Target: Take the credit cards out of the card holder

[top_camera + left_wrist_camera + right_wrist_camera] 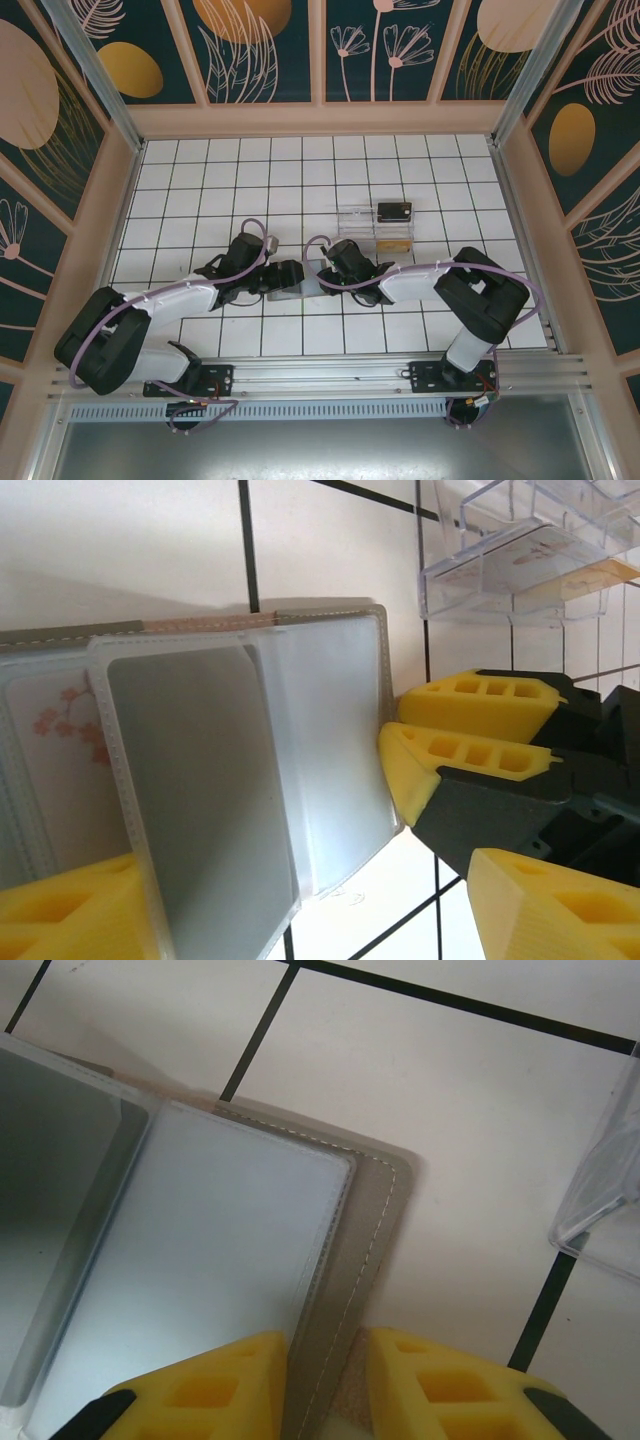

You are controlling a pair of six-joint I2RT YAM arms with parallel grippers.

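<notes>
The card holder (291, 293) lies open on the tiles between my two grippers, grey cover down and clear sleeves (330, 730) up. My right gripper (325, 1385) is part open around its stitched grey cover edge (372, 1250), and its yellow fingers (470, 730) are at the cover's right edge in the left wrist view. My left gripper (300, 905) stands open, with the raised sleeve pages between its fingers. A pale card with pink blossoms (55, 735) sits in a sleeve at the left. A dark credit card (393, 211) and a tan one (393, 243) lie in the clear tray.
The clear plastic tray (362, 224) stands just beyond the right gripper, one tile behind the holder; its edge is near in both wrist views (520, 555) (610, 1215). White tiled floor extends behind and to both sides, and the enclosure's walls ring it.
</notes>
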